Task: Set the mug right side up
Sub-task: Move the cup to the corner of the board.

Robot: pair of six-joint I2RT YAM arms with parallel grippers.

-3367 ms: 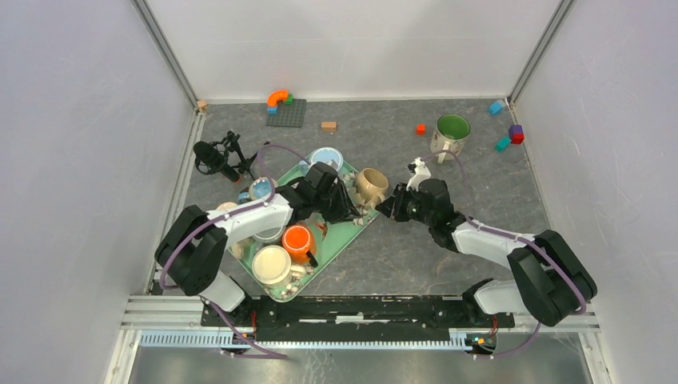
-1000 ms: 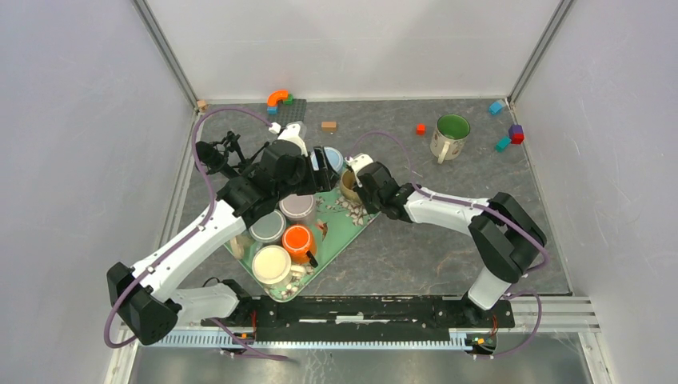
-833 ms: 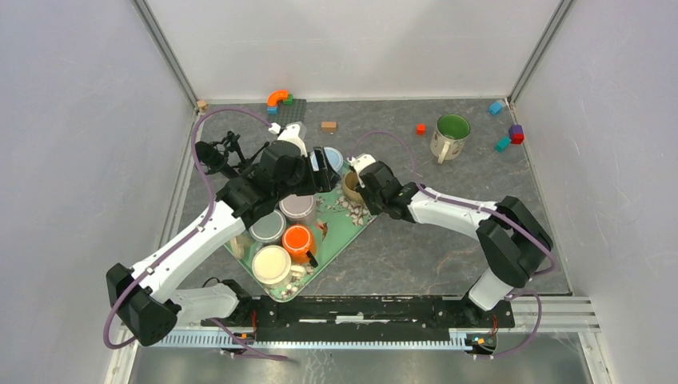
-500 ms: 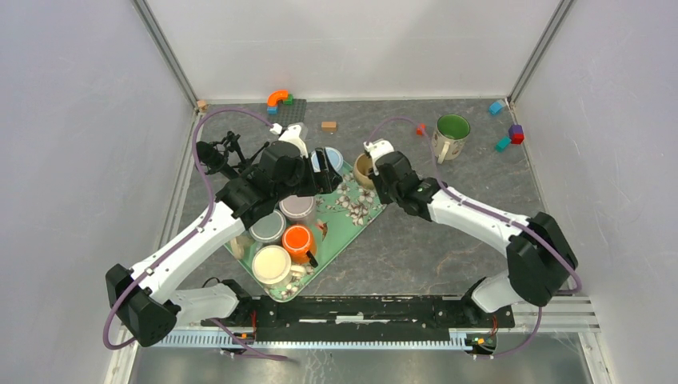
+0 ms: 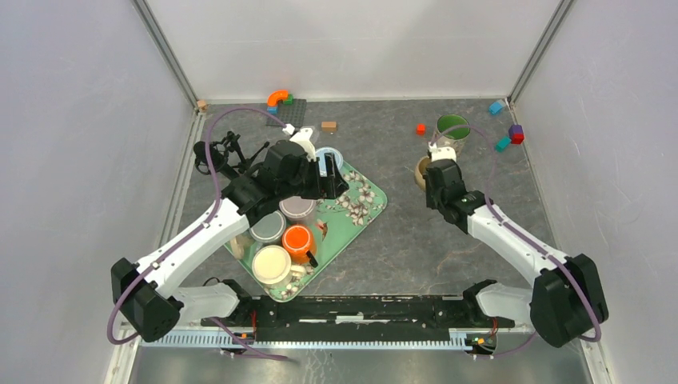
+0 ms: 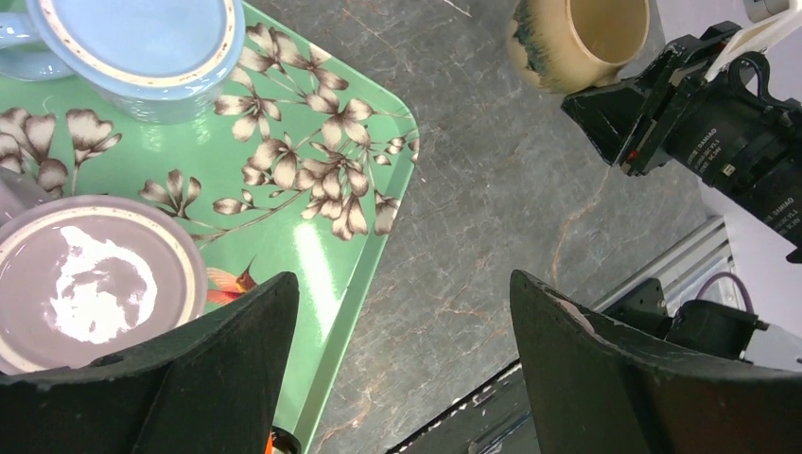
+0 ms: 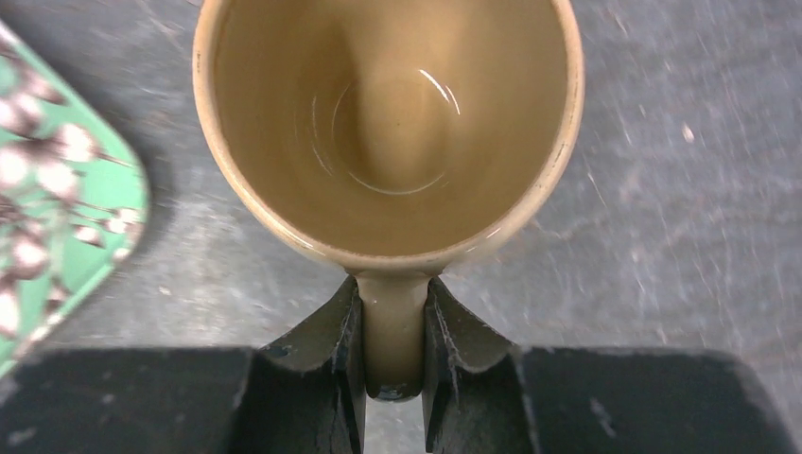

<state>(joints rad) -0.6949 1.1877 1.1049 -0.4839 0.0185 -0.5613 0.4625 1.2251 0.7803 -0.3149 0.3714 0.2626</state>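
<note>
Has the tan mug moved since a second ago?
Yes. The tan mug, in the right gripper, went right, off the green tray, toward the green-lined mug.

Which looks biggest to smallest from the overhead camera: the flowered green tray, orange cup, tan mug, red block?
1. flowered green tray
2. orange cup
3. tan mug, partly hidden, so unsure against the cup
4. red block

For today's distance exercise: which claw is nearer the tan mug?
Right. The right claw grips the tan mug by its handle; the left claw hangs apart, over the tray edge.
</note>
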